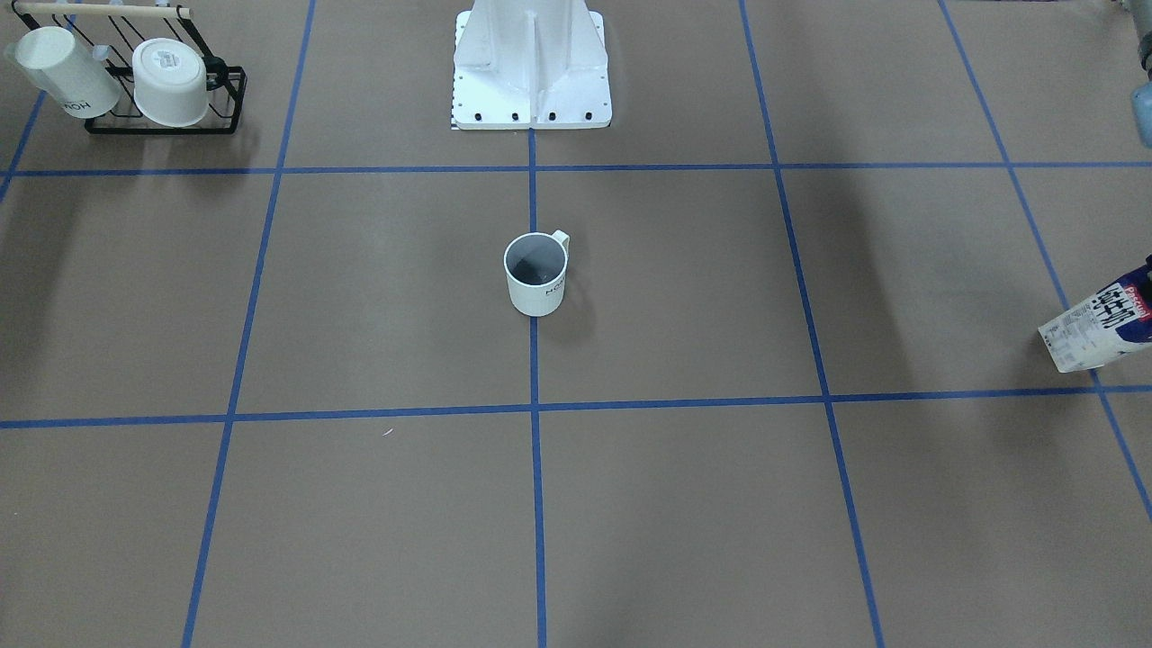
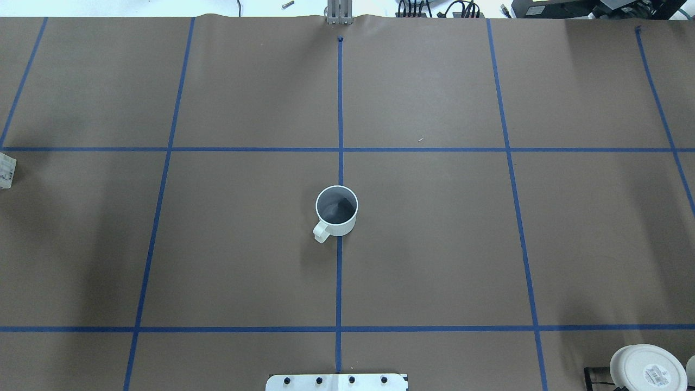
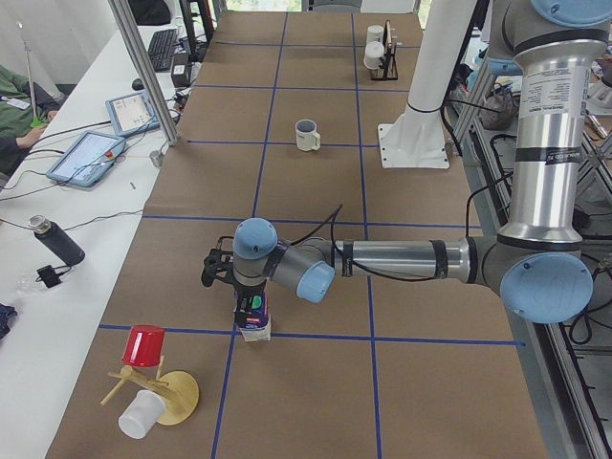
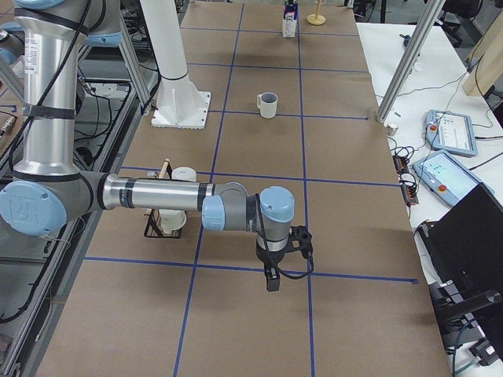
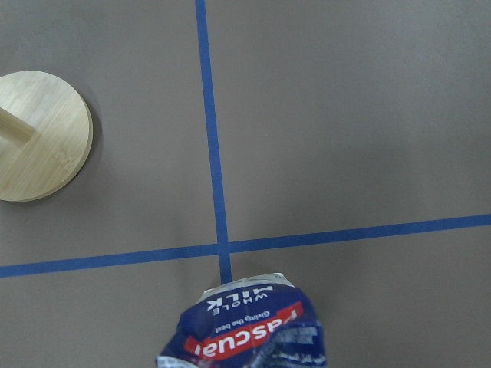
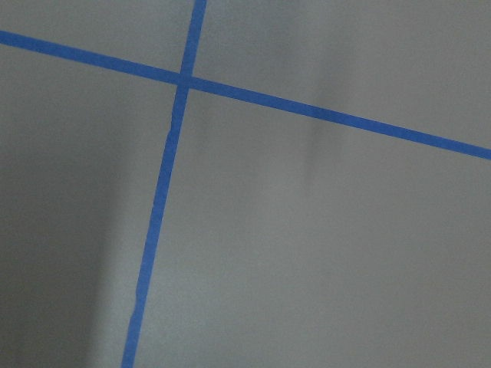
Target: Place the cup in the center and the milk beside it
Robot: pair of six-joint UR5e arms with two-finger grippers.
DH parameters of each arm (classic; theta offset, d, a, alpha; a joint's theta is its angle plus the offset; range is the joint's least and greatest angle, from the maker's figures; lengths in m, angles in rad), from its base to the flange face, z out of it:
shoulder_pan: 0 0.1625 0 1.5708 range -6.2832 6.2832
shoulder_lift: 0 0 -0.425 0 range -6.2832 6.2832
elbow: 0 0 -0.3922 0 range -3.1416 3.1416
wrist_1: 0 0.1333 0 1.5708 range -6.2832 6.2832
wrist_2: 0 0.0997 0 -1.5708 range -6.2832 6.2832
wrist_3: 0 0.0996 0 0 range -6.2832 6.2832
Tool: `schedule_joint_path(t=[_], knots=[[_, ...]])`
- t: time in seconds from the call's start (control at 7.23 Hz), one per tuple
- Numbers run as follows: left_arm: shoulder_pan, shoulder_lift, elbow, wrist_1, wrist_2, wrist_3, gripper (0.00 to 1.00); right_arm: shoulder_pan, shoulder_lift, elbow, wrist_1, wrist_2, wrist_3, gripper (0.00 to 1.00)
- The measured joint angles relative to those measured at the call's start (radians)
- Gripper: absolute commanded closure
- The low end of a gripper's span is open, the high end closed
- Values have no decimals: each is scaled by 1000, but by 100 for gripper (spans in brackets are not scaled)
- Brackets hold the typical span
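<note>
The cup (image 1: 536, 274) stands upright at the table's middle on the centre tape line, and also shows in the overhead view (image 2: 336, 209). The milk (image 3: 254, 320) stands far off at the robot's left end; it shows at the front view's right edge (image 1: 1100, 330) and at the bottom of the left wrist view (image 5: 249, 333). My left gripper (image 3: 251, 304) is down over the carton's top. Its fingers show in no close view, so I cannot tell whether it grips. My right gripper (image 4: 271, 281) points down over bare paper, far from both; whether it is open or shut I cannot tell.
A black wire rack (image 1: 166, 108) with two white cups stands at the robot's right end, near the right arm (image 4: 157, 192). A wooden stand (image 3: 158, 397) with a red cup is close to the milk; its base shows in the left wrist view (image 5: 38, 134). The robot base (image 1: 531, 67) is behind the cup.
</note>
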Motion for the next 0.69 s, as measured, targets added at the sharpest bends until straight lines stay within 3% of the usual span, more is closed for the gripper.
schedule_joint_path(t=[0.14, 0.28, 0.69], knots=[[8, -6, 20, -20, 3, -1, 3, 0, 0, 0, 0, 0, 0, 0], [16, -8, 29, -30, 5, -2, 13, 0, 0, -1, 0, 0, 0, 0], [27, -8, 39, -53, 5, 1, 86, 0, 2, -2, 0, 0, 0, 0]])
